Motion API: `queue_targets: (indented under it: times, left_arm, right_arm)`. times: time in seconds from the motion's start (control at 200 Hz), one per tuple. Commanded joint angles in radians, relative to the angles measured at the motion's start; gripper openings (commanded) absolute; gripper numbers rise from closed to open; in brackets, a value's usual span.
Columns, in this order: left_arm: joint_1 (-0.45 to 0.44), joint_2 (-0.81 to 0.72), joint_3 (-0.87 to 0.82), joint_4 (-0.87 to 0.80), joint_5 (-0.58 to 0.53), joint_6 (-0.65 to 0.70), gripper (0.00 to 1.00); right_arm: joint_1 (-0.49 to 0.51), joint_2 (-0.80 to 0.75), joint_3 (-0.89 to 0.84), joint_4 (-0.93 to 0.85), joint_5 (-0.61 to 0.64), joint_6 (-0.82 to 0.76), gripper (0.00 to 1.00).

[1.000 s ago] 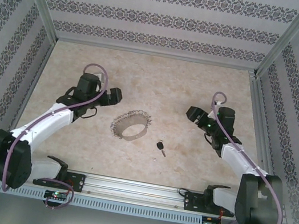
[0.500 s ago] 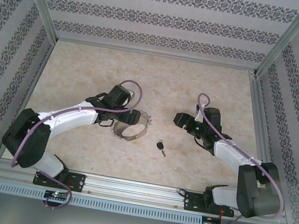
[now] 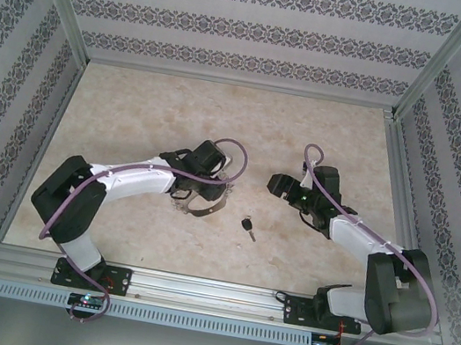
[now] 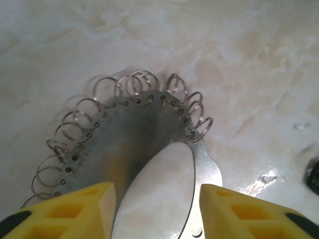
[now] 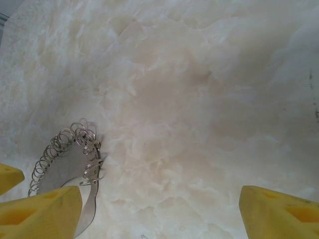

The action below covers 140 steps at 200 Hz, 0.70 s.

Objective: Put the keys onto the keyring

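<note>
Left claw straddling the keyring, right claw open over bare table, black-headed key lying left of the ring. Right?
Not quite. The key lies to the right of the keyring, not the left, loose on the table; the top external view shows it. The rest holds: the left claw straddles the ring, and the right claw is open over bare table.

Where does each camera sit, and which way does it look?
Top: high behind the robot, looking down at the table; left arm and right arm show.
Left wrist: on that wrist, close above the keyring; left claw at the bottom.
Right wrist: on that wrist, facing the table; right claw at the bottom.
Shared: both wrist views see the keyring.
</note>
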Motion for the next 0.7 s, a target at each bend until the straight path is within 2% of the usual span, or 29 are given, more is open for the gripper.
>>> queue_targets:
  times: [0.0,0.205,0.315,0.45,0.694]
  left_arm:
    - [-0.018,0.024,0.027,-0.024,0.014,0.044,0.42]
    - [-0.02,0.035,0.01,0.046,0.053,0.07,0.41]
    - [-0.019,0.049,0.009,0.072,0.055,0.081,0.41]
    - [-0.019,0.072,0.012,0.093,0.056,0.083,0.41]
    - [-0.02,0.085,0.016,0.111,0.02,0.05,0.4]
  right_arm:
    - [0.009,0.011,0.025,-0.003,0.017,0.017,0.85]
    - [-0.001,-0.002,0.028,-0.021,0.025,0.003,0.89]
    - [-0.008,-0.01,0.025,-0.025,0.034,-0.004,0.98]
    - [-0.029,-0.025,0.012,-0.029,0.053,-0.023,0.98]
    - [-0.059,-0.053,0.035,-0.146,0.266,-0.03,0.98]
